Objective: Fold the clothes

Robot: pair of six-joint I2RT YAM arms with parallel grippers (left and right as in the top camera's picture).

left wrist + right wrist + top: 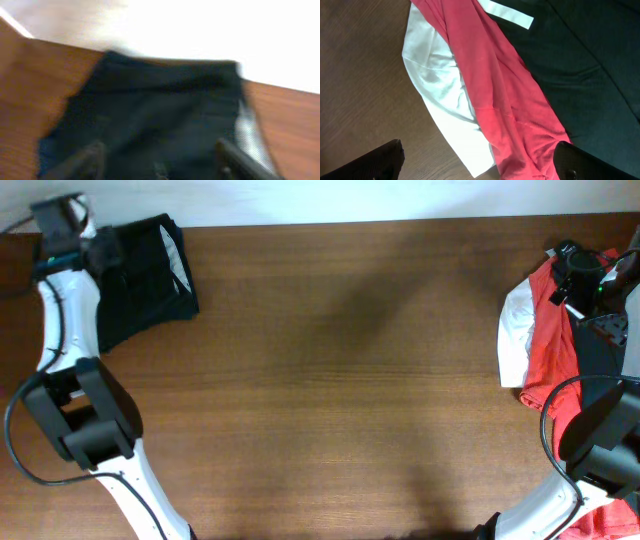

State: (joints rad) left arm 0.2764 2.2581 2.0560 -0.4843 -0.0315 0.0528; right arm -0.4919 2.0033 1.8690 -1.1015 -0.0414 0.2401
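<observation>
A folded black garment (145,275) lies at the table's far left corner; the blurred left wrist view shows it (160,115) in the lower middle. My left gripper (100,245) hovers over it, open and empty (160,162). At the right edge lies a pile: a red garment (550,340), a white one (512,330) and a black one (598,355). My right gripper (580,275) hangs above this pile, open and empty (480,160). The right wrist view shows the red cloth (500,95) over the white cloth (440,90), with the black cloth (580,65) beside it.
The brown wooden table (350,380) spans the view. A pale wall runs along the far edge. Black cables loop near both arm bases at the front left and front right.
</observation>
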